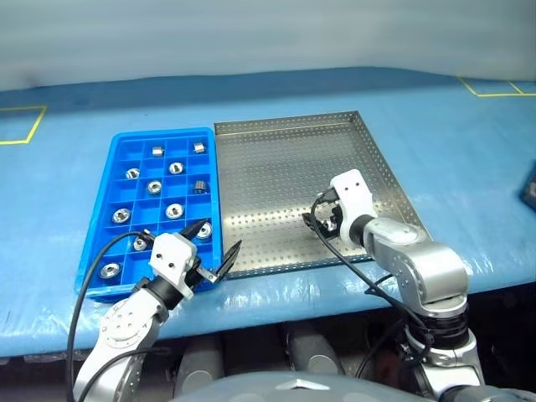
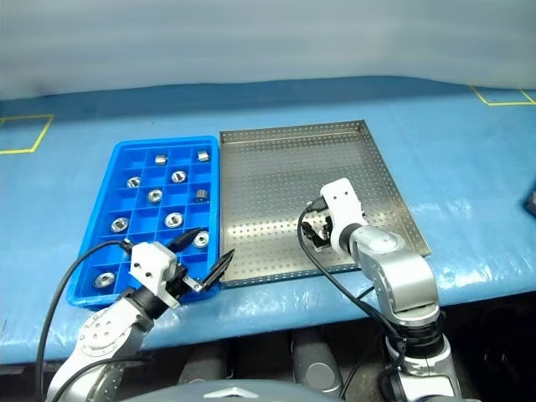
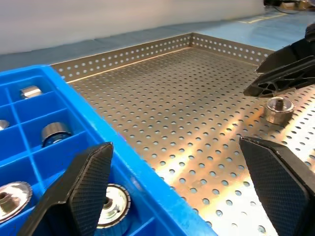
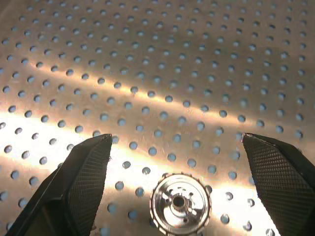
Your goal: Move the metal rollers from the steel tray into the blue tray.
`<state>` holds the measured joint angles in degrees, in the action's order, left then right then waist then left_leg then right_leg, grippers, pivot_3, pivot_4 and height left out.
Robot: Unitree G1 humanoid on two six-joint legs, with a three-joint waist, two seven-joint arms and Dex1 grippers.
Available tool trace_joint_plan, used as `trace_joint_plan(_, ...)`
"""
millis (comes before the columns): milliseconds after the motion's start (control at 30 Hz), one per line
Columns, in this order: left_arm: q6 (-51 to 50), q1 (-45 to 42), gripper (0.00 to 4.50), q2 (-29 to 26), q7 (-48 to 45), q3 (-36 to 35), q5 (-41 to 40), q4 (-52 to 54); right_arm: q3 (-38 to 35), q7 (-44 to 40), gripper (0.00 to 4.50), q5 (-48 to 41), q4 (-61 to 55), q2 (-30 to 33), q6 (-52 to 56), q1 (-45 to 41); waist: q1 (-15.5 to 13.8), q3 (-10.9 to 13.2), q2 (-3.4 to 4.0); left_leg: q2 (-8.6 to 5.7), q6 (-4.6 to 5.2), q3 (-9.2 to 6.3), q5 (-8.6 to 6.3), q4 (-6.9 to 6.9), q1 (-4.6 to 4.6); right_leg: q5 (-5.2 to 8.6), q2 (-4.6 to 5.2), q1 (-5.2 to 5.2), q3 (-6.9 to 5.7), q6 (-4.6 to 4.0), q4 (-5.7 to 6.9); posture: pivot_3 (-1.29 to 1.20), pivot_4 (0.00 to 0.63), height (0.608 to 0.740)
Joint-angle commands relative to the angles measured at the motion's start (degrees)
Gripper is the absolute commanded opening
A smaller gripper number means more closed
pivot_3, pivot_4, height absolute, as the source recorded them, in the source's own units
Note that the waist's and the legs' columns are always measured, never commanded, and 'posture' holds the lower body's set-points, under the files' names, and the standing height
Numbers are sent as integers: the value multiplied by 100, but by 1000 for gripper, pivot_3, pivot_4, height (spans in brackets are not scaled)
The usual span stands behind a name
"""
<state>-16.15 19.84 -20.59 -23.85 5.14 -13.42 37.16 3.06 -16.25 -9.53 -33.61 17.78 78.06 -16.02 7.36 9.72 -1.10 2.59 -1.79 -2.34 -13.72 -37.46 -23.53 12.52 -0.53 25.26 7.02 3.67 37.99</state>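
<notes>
Over the steel tray (image 1: 293,159), your right gripper (image 4: 178,162) hangs wide open above the last roller (image 4: 180,202).
You've got that roller lying between the spread fingers, untouched, on the perforated floor near the front. Your left gripper (image 1: 216,244) gapes empty too, at the near corner of the blue tray (image 1: 117,159), where the other metal rollers (image 1: 154,187) sit in separate compartments on the blue desk (image 1: 469,142).

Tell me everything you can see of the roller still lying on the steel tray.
The last roller is a small shiny silver disc with a toothed rim and a central hole, lying flat on the perforated floor of the steel tray, towards its near right part. The right gripper hangs over it, jaws open, one black finger either side, neither touching it. Nothing else lies near it on the tray.
</notes>
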Motion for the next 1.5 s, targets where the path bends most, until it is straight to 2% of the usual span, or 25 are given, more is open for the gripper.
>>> trace_joint_plan(33, 15, -57, 4500, -79, -90, 55, 17, 19, 25, 89, 4463, -78, -292, -35, 82, 115, 52, 0, 0, 0, 0, 0, 0, -2, 0, -1, 0, 0, 0, 1, 0, -123, 150, 740)
trace_joint_plan(367, 23, -33, 4500, -228, -239, 174, 38, -2, 267, 211, 4463, -107, 132, -119, -145, 251, 127, -1, -1, 0, 0, -1, 0, -5, 0, -2, -1, -2, 1, 2, 2, -93, 150, 740)
trace_joint_plan(500, 44, 23, 4500, -236, -242, 198, 44, 24, 398, 214, 3593, -100, 398, -148, -298, 223, 116, -4, -6, 0, 0, -3, 0, -5, 2, -2, -1, -4, 1, 2, 1, -64, 150, 740)
trace_joint_plan(700, 126, 239, 4500, -178, -124, 146, 66, 137, 467, 209, 1706, -123, 623, -111, -442, 84, 50, -5, -7, 0, 1, -5, 0, -4, 8, -1, -3, -12, 0, 1, 0, -15, 150, 740)
trace_joint_plan(1033, 324, 758, 4500, 50, 235, -165, 54, 477, 708, -31, 1713, -262, 818, -55, -681, -459, -149, -3, -4, 0, 1, -3, 0, -2, 11, -1, -2, -13, 0, -1, -1, 102, 150, 740)
trace_joint_plan(1167, 450, 995, 4500, 255, 444, -311, 84, 636, 838, -161, 1713, -320, 1000, -118, -854, -842, -329, -2, -6, 0, 1, -3, 0, -2, 8, -1, -1, -11, -1, 0, -2, 169, 150, 740)
trace_joint_plan(1500, 1041, 2040, 4500, 943, 1195, -606, 455, 1129, 1698, -823, 1713, -318, 2067, -688, -2077, -1996, -814, -1, -7, 0, 2, -7, 0, 6, 3, 2, -2, -6, -7, -6, -11, 354, 150, 740)
